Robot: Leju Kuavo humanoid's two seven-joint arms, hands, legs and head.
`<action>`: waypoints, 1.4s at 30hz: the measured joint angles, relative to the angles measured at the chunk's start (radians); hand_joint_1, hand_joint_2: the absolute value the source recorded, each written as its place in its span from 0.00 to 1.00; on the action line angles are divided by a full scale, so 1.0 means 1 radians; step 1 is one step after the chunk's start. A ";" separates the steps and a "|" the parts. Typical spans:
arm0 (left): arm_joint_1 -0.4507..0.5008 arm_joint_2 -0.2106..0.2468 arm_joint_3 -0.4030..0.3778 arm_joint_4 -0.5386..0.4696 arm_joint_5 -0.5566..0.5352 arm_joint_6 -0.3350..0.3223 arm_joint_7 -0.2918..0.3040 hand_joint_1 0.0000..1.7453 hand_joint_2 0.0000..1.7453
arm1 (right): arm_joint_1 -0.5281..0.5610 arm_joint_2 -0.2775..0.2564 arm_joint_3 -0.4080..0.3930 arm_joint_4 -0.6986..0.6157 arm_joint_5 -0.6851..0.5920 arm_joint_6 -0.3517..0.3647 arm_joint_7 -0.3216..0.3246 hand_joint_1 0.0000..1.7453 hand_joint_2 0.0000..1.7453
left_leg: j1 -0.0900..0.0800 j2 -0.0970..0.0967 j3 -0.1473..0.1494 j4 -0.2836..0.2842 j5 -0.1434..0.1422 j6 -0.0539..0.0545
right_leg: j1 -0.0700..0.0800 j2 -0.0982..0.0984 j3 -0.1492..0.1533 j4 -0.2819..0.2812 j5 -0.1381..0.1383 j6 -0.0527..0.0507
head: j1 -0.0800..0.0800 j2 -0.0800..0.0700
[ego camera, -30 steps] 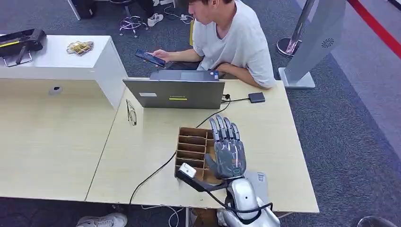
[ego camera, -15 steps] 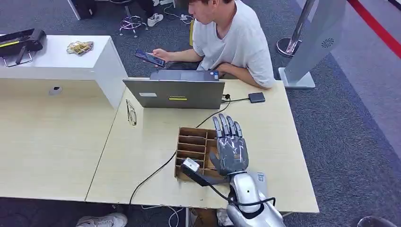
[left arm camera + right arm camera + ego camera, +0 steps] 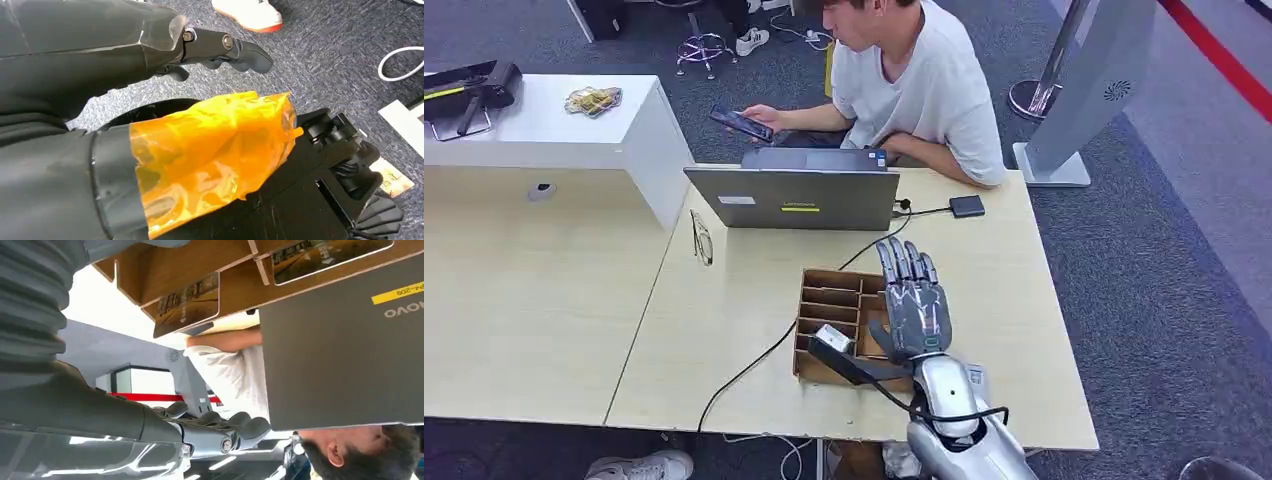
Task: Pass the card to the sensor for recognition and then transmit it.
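A wooden slotted card box stands on the light table, in front of the laptop. My right hand hovers over the box's right side, flat with fingers stretched toward the laptop, holding nothing. In the right wrist view, printed cards lie in the box's compartments beyond the outstretched fingers. A small black reader sits at the table's far right, cabled to the laptop. My left hand hangs above the carpet, holding nothing, its fingers loosely apart.
A grey laptop stands behind the box, and a seated person behind it looks at a phone. Glasses lie left of the laptop. A black cable runs to the front edge. A white cabinet stands far left.
My right hand has crept slightly forward and to the right over the box, with more of the forearm in view. The person and the table's items have stayed put.
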State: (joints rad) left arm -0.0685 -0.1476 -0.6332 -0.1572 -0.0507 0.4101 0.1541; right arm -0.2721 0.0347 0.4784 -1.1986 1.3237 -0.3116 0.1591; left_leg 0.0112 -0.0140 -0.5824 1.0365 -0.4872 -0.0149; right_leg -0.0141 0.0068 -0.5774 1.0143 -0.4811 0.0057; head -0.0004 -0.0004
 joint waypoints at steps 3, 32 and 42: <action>0.000 0.000 0.000 0.000 0.000 0.000 0.000 0.00 0.00 | -0.002 -0.002 0.000 0.000 -0.005 0.016 0.000 0.00 1.00 | 0.000 0.000 0.000 0.000 0.000 0.000 | 0.000 0.000 0.000 0.000 0.000 0.000 | 0.000 0.000; 0.000 0.000 0.000 0.000 0.006 0.003 0.000 0.00 0.00 | -0.023 -0.014 -0.001 0.000 -0.030 0.074 0.027 0.00 1.00 | 0.000 0.000 0.000 0.000 0.000 0.000 | 0.000 0.000 0.000 0.000 0.000 0.000 | 0.000 0.000; 0.000 0.000 0.000 0.000 0.008 0.006 0.000 0.00 0.00 | -0.023 -0.017 -0.001 0.001 -0.032 0.082 0.030 0.03 1.00 | 0.000 0.000 0.000 0.000 0.000 0.000 | 0.000 0.000 0.000 0.000 0.000 0.000 | 0.000 0.000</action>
State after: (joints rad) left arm -0.0682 -0.1480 -0.6332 -0.1572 -0.0431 0.4162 0.1541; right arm -0.2949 0.0179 0.4776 -1.1978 1.2913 -0.2296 0.1892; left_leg 0.0112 -0.0140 -0.5824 1.0365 -0.4872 -0.0149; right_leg -0.0141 0.0067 -0.5774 1.0143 -0.4810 0.0058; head -0.0004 -0.0004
